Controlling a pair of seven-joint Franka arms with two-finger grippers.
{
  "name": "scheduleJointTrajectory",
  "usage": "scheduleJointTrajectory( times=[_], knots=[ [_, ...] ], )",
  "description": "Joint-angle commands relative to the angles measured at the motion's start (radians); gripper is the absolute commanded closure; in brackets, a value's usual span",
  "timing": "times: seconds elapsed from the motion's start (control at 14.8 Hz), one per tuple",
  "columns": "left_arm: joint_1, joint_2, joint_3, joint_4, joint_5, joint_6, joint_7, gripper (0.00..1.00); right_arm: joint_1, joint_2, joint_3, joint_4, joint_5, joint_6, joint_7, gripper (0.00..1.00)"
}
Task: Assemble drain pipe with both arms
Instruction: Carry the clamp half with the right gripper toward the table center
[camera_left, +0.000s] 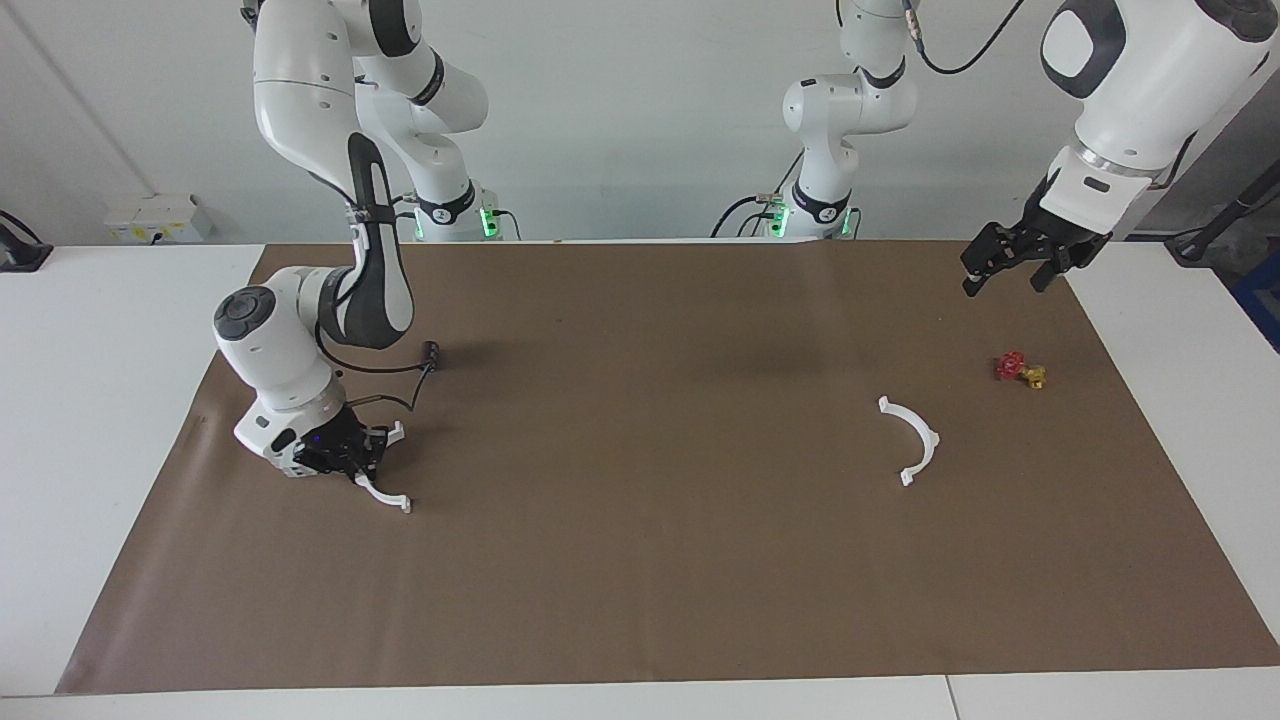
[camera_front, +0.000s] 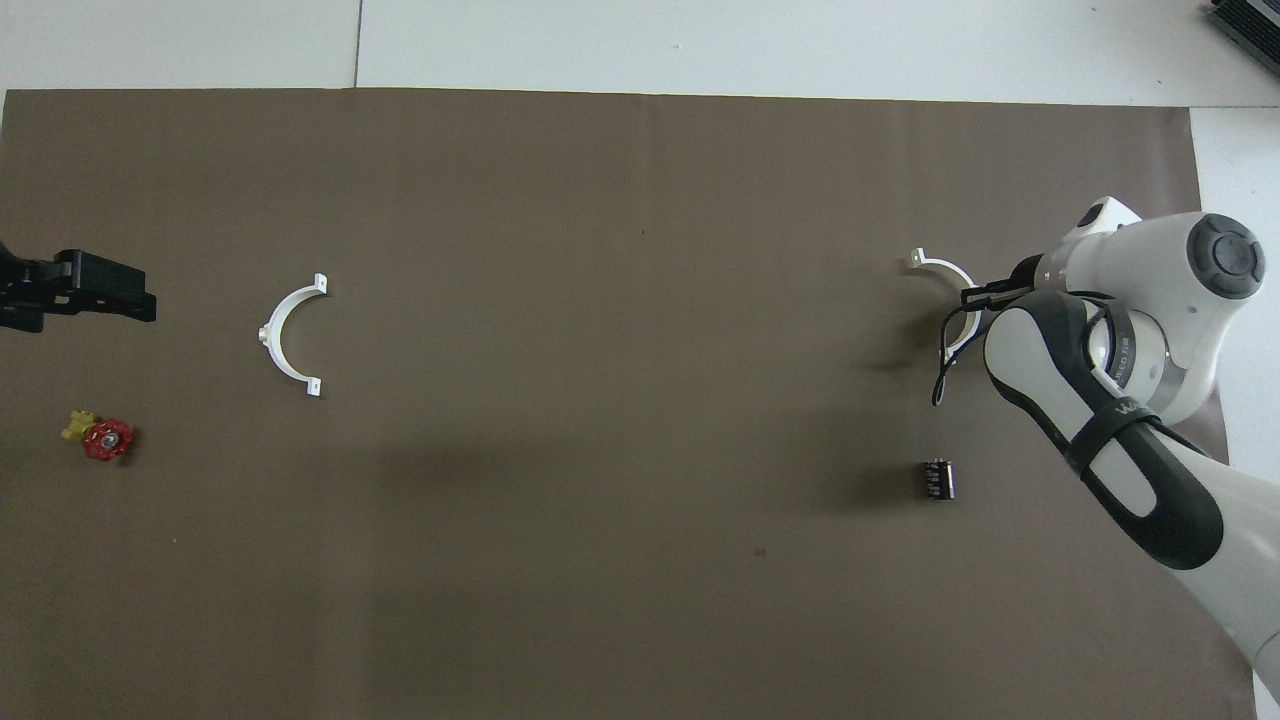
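One white half-ring (camera_left: 385, 497) of the drain pipe lies at the right arm's end of the brown mat. My right gripper (camera_left: 362, 456) is down at the mat and shut on that half-ring's arc (camera_front: 942, 266), with both end tabs sticking out past the fingers. The other half-ring (camera_left: 917, 441) lies free on the mat toward the left arm's end (camera_front: 280, 340). My left gripper (camera_left: 1005, 268) hangs open and empty above the mat's corner, over nothing, well to the side of this half-ring (camera_front: 140, 300).
A small red-and-yellow valve (camera_left: 1020, 370) sits on the mat near the left arm's end, nearer to the robots than the free half-ring. A small black part (camera_left: 431, 353) lies nearer to the robots than the gripped half-ring. The brown mat (camera_left: 640, 560) covers the table.
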Motion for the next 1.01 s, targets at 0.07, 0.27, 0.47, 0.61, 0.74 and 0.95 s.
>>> scheduleJointTrajectory(
  times=[0.07, 0.27, 0.47, 0.61, 0.74, 0.95],
  knots=[
    [0.014, -0.012, -0.008, -0.021, -0.002, 0.02, 0.015, 0.0, 0.053, -0.032, 0.002, 0.095, 0.014, -0.146, 0.189, 1.0],
    [0.014, -0.012, -0.007, -0.021, -0.002, 0.02, 0.015, 0.0, 0.135, -0.037, -0.002, 0.156, -0.022, -0.238, 0.367, 1.0],
    [0.016, -0.009, -0.008, -0.021, -0.002, 0.021, 0.015, 0.0, 0.214, -0.035, 0.002, 0.169, -0.077, -0.244, 0.557, 1.0],
    [0.016, -0.009, -0.007, -0.021, -0.002, 0.021, 0.015, 0.0, 0.271, -0.035, 0.002, 0.169, -0.075, -0.235, 0.66, 1.0],
    [0.016, -0.009, -0.007, -0.021, -0.002, 0.021, 0.015, 0.0, 0.325, -0.034, 0.002, 0.181, -0.077, -0.232, 0.729, 1.0],
    [0.016, -0.009, -0.008, -0.021, -0.002, 0.021, 0.015, 0.0, 0.411, -0.026, 0.004, 0.182, -0.074, -0.217, 0.731, 1.0]
  ],
)
